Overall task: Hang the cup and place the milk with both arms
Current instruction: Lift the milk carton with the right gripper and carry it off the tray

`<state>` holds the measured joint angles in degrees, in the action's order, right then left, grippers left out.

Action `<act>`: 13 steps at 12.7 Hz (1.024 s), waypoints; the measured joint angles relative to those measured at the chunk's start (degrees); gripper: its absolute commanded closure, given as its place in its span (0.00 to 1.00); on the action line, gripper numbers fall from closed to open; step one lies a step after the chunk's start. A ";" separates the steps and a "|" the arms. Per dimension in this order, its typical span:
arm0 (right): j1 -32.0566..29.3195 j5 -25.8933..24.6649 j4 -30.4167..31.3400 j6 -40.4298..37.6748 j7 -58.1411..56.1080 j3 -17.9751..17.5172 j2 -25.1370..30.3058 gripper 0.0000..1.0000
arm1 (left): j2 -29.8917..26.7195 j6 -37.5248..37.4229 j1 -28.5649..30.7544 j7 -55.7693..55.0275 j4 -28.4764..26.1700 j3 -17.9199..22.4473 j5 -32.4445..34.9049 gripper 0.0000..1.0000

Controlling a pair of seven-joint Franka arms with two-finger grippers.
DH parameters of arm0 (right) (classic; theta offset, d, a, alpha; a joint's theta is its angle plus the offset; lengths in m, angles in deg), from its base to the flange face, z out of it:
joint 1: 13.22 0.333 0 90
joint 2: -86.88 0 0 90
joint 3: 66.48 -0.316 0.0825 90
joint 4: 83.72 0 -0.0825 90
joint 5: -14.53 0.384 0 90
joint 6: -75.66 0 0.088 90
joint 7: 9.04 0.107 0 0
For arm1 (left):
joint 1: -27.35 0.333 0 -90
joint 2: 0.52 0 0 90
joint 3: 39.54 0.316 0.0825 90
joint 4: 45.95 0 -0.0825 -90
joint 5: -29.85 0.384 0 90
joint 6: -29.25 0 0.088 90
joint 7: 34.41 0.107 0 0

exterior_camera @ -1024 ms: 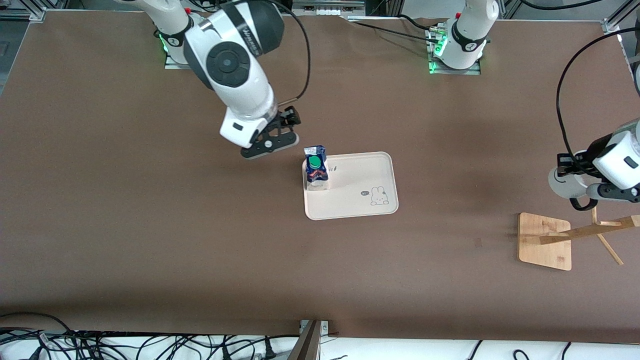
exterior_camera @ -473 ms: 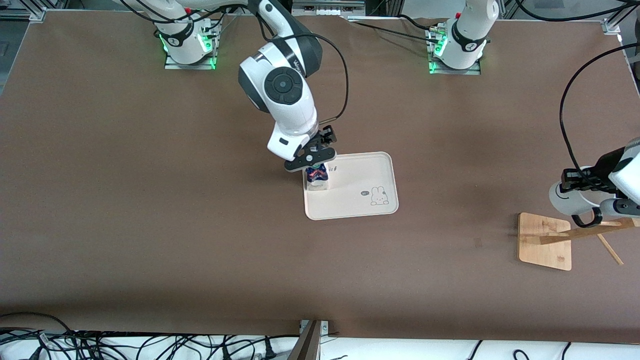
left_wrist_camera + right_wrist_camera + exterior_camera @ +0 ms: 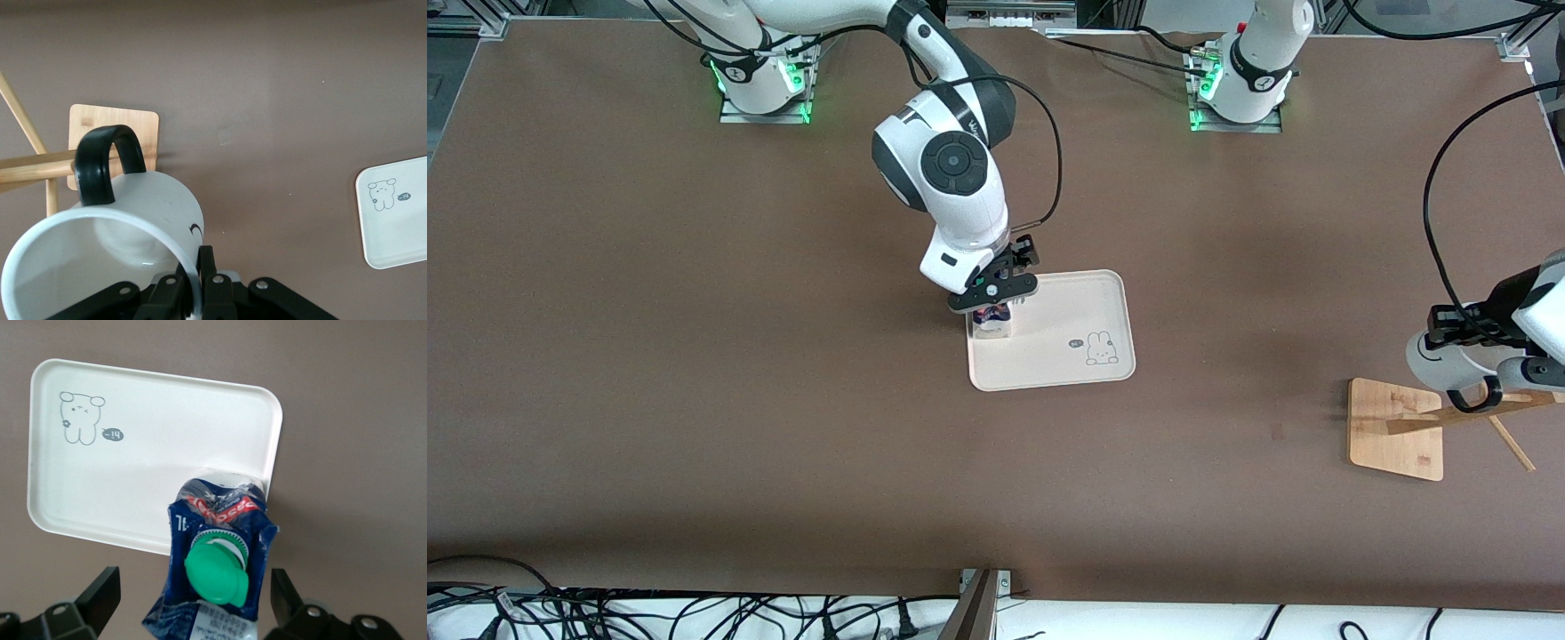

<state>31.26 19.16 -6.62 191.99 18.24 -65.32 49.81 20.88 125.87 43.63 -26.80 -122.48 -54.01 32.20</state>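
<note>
The milk (image 3: 993, 323) stands upright on the white tray (image 3: 1129, 331), in the corner toward the right arm's end and farther from the camera. My right gripper (image 3: 993, 292) is open just above it. In the right wrist view its fingers (image 3: 103, 588) stand wide on either side of the milk (image 3: 220, 567), apart from it. My left gripper (image 3: 1463, 331) is shut on the rim of the cup (image 3: 1433, 354) over the wooden rack (image 3: 1396, 428). In the left wrist view the cup's black handle (image 3: 107, 160) overlaps a rack peg (image 3: 33, 167). I cannot tell whether the peg is through it.
The tray (image 3: 153, 453) bears a small rabbit print (image 3: 1101, 348). The rack's slanted pole and pegs (image 3: 1507, 404) reach toward the table edge at the left arm's end. Brown tabletop surrounds both. Cables lie along the table's front edge.
My right gripper has swung from beside the tray to over the milk and come down around its top. My left gripper has moved the cup level toward the rack's peg.
</note>
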 measured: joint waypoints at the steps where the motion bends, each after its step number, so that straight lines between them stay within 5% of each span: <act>1: 0.16 -0.63 0.00 -0.03 0.01 0.00 -0.10 0.39 | 0.03 0.00 0.20 0.88 0.00 0.17 0.14 1.00; 4: 0.22 -1.15 -0.01 -0.14 -0.03 0.30 -0.11 0.63 | 0.83 0.23 0.80 1.68 0.00 0.31 1.17 1.00; 9: 0.15 -1.13 -1.16 -3.86 -0.06 0.68 0.06 0.63 | 2.84 0.38 2.95 1.85 -0.22 0.37 2.20 1.00; 11: -0.33 -1.12 -2.35 -6.99 -0.03 1.33 1.30 0.62 | 3.18 0.17 3.65 1.89 -0.34 0.40 2.24 0.01; 13: -2.87 -0.87 -2.85 -9.68 -0.29 1.78 3.89 0.62 | 3.13 -1.24 3.57 1.66 -0.31 0.04 2.87 0.00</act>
<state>28.39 18.29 -9.46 182.31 17.95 -63.54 53.70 24.01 124.63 47.20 -25.14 -122.79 -53.97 35.07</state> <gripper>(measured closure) 0.621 0.771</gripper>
